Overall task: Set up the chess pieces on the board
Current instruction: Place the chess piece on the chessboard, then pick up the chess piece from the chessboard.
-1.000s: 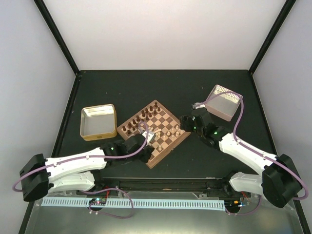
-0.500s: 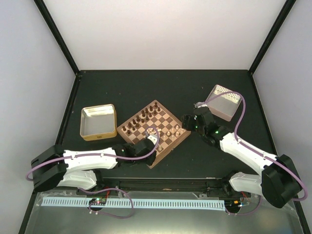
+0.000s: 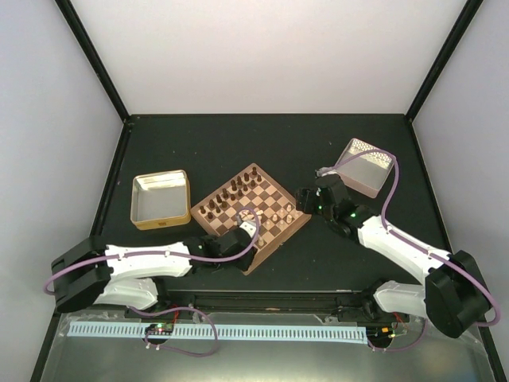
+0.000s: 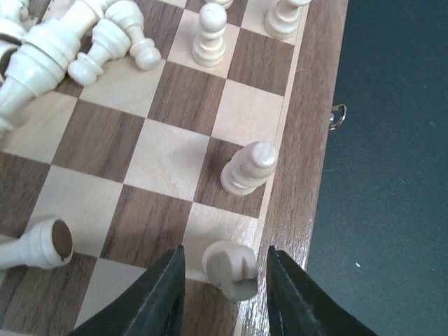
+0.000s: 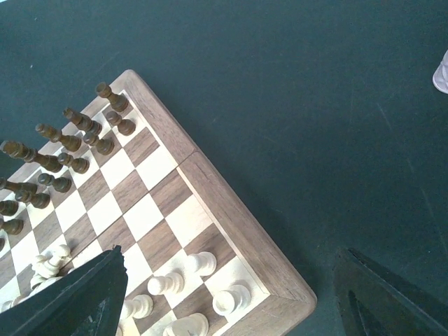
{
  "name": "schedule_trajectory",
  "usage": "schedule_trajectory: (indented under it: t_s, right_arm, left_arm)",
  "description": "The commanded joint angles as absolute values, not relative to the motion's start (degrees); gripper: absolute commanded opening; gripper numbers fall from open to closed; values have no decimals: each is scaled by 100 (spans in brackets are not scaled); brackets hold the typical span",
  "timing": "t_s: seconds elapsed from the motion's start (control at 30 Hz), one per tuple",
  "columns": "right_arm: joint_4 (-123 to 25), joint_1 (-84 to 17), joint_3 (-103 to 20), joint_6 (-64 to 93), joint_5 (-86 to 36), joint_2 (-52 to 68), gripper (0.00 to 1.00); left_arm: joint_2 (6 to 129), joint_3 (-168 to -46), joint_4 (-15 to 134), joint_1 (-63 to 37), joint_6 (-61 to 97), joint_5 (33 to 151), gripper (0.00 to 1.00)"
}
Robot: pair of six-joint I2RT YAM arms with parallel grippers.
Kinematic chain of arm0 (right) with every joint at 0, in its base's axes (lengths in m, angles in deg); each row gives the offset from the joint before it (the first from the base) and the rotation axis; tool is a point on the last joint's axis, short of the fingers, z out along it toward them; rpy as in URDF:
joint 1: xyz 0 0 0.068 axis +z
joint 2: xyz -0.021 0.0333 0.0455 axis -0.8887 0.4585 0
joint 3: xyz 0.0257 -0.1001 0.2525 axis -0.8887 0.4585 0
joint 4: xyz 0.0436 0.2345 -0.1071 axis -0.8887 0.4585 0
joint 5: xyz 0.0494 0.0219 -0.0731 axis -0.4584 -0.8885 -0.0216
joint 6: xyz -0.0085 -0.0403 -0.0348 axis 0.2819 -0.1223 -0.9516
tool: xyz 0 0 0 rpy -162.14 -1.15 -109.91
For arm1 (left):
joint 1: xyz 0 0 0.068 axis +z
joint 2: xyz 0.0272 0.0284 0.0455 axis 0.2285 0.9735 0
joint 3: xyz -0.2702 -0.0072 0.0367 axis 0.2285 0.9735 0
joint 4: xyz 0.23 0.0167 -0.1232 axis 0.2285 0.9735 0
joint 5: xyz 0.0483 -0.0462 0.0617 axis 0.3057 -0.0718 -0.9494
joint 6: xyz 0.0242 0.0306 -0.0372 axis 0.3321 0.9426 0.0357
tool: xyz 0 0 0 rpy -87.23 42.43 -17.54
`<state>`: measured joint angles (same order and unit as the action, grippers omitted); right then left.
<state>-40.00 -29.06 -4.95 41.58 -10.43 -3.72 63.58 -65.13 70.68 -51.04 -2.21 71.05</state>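
Straddles cream piece (image 4: 229, 269) on a square at board (image 4: 294, 140) near-right edge with left gripper (image 4: 225, 280) spread, not touching; hovers right gripper (image 5: 231, 280) wide apart, empty, over board's right corner.

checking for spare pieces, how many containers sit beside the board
2: a shallow yellowish metal tray left of the brown checkered wooden chessboard, a pinkish rectangular bin to its right.
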Motion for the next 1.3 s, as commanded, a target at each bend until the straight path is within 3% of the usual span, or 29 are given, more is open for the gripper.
schedule_trajectory:
  t_s: [0.0, 0.2, 0.37, 0.63, 0.8, 1.1, 1.27]
  right_arm:
    - [-4072, -2956, -473, 4232, -1116, -364, 81]
    - [-4078, -2949, -490, 3977, -1480, -513, 81]
    - [-4436, -2928, -573, 3424, -2853, -515, 79]
    - [-3851, -1733, -1622, 2621, -2977, 472, 72]
    - [-3445, -996, -2174, 2235, -2676, 1255, 59]
    - [-2885, -128, -2955, 1811, -1736, 2240, 55]
    - [-2696, -53, -3205, 1750, -1748, 2642, 46]
  left_arm:
    - [6127, -6455, 6930, -5139, -207, 7170, 40]
    - [5467, -6446, 7108, -5107, -458, 6669, 58]
    - [4720, -6231, 7454, -4745, -1080, 5880, 62]
    - [3400, -5489, 7465, -3173, -1718, 6790, 63]
    - [2866, -5260, 7674, -2488, -1863, 7380, 63]
    - [2678, -5133, 7982, -1672, -1940, 8135, 63]
    - [2650, -5044, 7931, -1511, -1944, 8291, 63]
